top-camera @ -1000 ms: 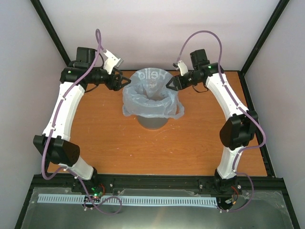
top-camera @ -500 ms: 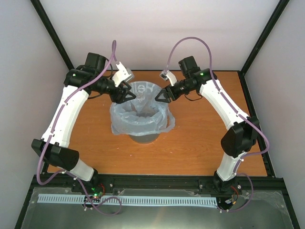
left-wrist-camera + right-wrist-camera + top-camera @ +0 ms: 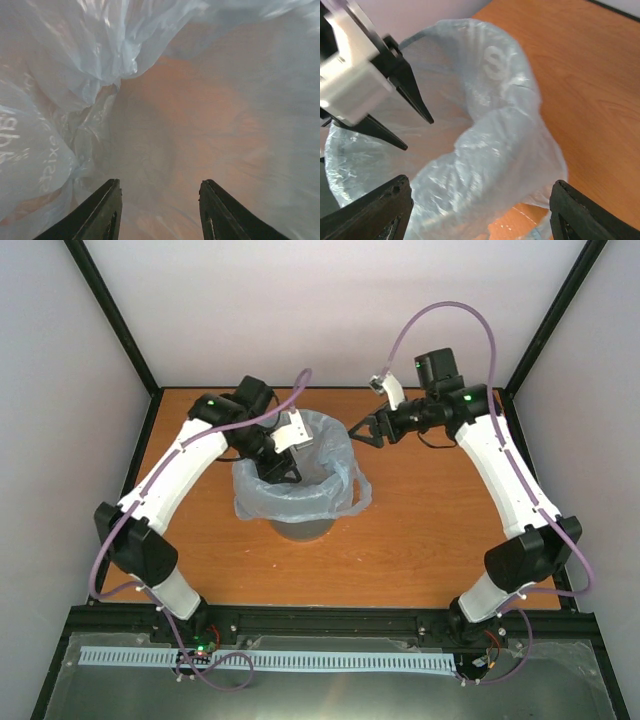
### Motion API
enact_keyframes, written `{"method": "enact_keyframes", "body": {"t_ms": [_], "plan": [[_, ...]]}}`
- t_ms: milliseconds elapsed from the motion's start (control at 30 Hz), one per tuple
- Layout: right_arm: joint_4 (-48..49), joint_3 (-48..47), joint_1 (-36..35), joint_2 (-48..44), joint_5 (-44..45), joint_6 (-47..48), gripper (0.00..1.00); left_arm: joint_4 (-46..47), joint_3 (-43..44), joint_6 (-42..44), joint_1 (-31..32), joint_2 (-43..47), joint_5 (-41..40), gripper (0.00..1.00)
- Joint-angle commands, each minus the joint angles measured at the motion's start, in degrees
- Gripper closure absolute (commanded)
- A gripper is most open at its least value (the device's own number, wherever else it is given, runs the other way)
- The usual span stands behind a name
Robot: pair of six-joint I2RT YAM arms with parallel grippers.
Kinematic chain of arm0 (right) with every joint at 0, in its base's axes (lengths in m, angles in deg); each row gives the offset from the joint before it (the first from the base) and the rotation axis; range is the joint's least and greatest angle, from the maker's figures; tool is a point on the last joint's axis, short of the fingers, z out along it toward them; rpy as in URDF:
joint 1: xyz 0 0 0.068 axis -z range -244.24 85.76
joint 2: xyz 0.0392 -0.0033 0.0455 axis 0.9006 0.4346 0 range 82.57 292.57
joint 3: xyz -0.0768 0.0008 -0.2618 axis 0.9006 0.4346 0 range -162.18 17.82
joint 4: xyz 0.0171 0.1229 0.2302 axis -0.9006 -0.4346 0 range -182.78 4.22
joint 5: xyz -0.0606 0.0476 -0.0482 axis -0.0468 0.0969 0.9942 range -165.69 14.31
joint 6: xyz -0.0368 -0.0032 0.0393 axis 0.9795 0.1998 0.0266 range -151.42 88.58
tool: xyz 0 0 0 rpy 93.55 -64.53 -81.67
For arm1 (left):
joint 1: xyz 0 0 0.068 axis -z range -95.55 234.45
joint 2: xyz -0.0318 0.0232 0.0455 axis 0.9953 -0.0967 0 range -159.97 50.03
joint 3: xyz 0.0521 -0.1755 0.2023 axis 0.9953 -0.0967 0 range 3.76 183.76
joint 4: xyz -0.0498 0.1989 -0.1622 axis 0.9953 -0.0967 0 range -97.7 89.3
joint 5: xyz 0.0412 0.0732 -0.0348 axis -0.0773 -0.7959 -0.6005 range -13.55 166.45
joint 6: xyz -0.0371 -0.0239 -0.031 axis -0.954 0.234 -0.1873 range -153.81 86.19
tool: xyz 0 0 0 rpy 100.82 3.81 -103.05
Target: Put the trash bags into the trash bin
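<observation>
While my left end effector (image 3: 160,182), released, is pushing the trash bag (image 3: 262,502) into the trash bin (image 3: 305,530) beneath it, my right end effector (image 3: 358,430) is hovering unclenched alongside; rim-tucking next, I reckon.

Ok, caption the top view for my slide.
Left gripper open inside translucent blue plastic bag lining round grey bin; right gripper open beside its rim.

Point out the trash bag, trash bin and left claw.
trash bag (image 3: 295,502): top external view, front fold.
trash bin (image 3: 305,531): top external view, grey wall.
left claw (image 3: 418,134): right wrist view, between fingertips.
</observation>
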Motion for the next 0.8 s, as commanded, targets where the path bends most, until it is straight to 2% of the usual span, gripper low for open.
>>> {"method": "enact_keyframes", "body": {"t_ms": [0,267,433,767], "plan": [[0.6,1.8,3.5,-2.5,1.4,-1.0,0.25,1.9,-0.9,-1.2,2.5,-3.5,-5.2,0.57],[2.2,8.5,6.0,-6.3,4.3,-1.4,0.26,3.9,-2.0,-1.4,5.0,-10.0,-10.0,0.58],[2.6,11.6,6.4,-8.4,4.9,-1.4,0.26,9.6,-9.8,-0.1,5.1,-11.3,-13.3,0.58],[3.0,14.8,6.9,-9.3,7.4,-1.2,0.26,17.0,-19.4,-2.0,6.9,-16.1,-12.8,0.59]]}}
